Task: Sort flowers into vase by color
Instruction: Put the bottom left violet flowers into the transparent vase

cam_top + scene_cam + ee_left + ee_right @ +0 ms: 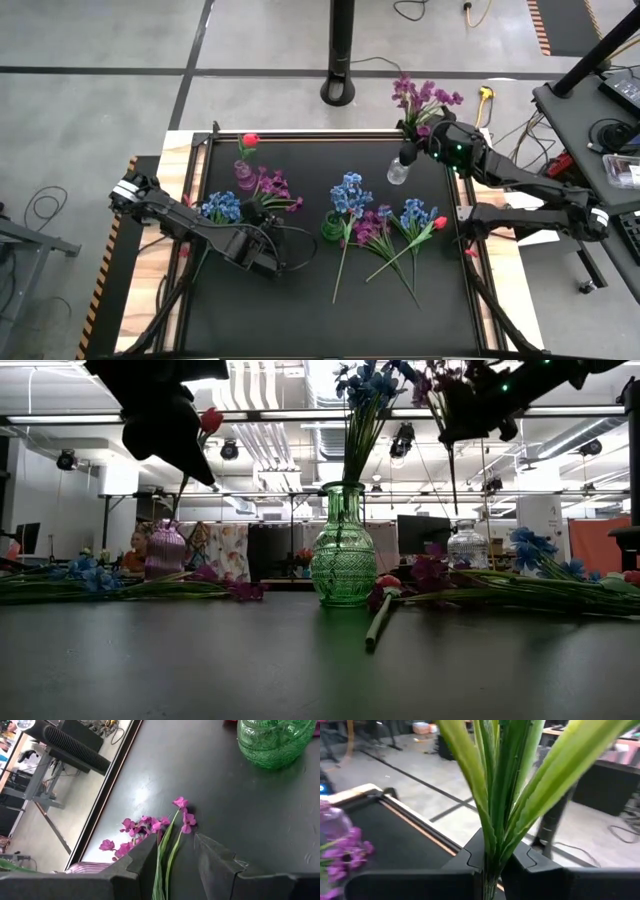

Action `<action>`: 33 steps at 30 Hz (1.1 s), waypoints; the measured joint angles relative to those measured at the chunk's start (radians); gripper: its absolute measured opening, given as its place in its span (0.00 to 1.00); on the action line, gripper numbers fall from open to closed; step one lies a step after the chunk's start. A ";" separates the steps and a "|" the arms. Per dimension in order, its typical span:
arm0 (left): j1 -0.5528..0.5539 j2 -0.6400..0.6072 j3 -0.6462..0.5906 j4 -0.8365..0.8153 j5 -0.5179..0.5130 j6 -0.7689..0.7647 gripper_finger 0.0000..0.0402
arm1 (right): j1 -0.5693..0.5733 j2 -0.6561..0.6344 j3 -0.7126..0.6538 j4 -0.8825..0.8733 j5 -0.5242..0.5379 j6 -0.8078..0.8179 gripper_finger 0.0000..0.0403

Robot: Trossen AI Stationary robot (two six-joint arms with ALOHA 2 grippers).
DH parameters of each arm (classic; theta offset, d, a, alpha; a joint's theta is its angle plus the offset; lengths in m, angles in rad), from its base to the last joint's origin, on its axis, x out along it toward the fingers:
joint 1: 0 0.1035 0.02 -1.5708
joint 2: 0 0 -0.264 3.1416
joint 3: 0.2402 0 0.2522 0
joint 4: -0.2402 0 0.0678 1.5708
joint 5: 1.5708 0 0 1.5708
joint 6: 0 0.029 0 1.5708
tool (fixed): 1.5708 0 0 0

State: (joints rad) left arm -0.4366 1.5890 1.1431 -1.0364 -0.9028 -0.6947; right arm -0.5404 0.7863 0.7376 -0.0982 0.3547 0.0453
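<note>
My right gripper is shut on a purple-magenta spray, raised near the table's far right corner above a clear glass vase. My left gripper is open and hovers over another purple spray that lies flat on the mat; its fingers stand on either side of the green stems without touching. A green vase holds a blue flower. A pink vase holds a red tulip. Blue blooms lie at the left. My right gripper pinches the purple spray's green stem and leaves between its two fingers, well below the blossoms. The spray is lifted clear and nearly upright, with the blooms above the fingers. The lower stem hangs down over the clear vase.
A purple spray, blue blooms and a red tulip lie together on the mat right of the green vase, stems toward the near edge. The mat's strip closest to the near edge is bare. A dark stand rises beyond the far edge.
</note>
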 joint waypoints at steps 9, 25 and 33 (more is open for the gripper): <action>0.000 0.000 0.001 0.004 -0.003 -0.010 0.29 | -0.002 0.001 -0.059 0.014 0.039 -0.012 0.07; 0.000 0.000 0.001 0.004 -0.003 -0.021 0.29 | -0.002 0.001 -0.101 0.018 0.040 0.060 0.23; 0.000 0.000 0.001 0.004 -0.003 -0.026 0.29 | -0.002 -0.001 -0.101 -0.047 0.047 0.118 0.46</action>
State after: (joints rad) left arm -0.4366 1.5894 1.1439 -1.0325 -0.9058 -0.7203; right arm -0.5419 0.7851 0.6365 -0.1454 0.4019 0.1635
